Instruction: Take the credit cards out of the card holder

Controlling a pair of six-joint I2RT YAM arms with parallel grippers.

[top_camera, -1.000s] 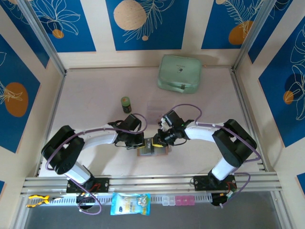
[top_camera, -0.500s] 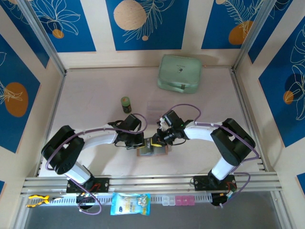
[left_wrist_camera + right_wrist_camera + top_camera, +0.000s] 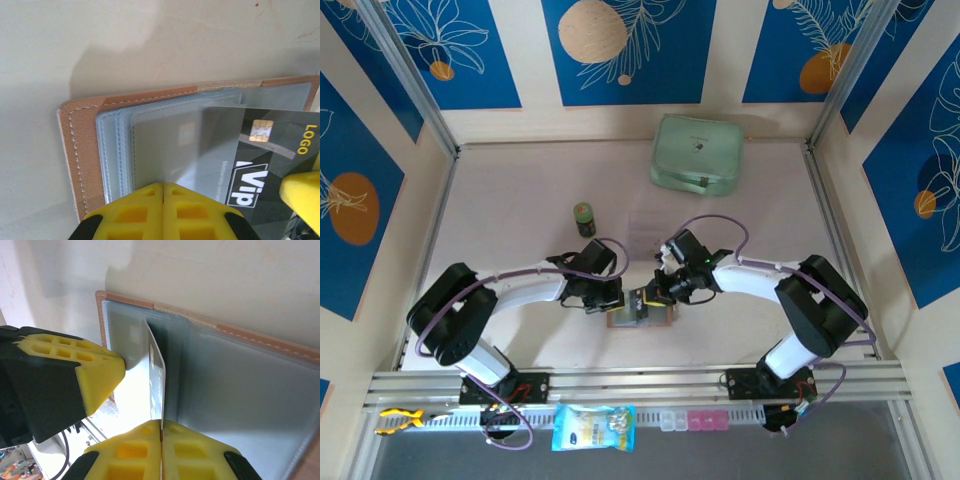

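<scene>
At the near middle of the table (image 3: 520, 240), card holder (image 3: 80, 145): lies open and flat; soft leather, light, likely to slide.
left gripper (image 3: 163, 200): fingers together, tips on its grey pockets (image 3: 112, 150).
right gripper (image 3: 161, 432): clamped on the free edge of the credit card (image 3: 250, 165).
credit card: partway out of a pocket; thin, stiff, probably slick; that edge is the place to pinch.

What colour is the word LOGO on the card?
Yellow, on the dark card; best in left wrist view.
</scene>
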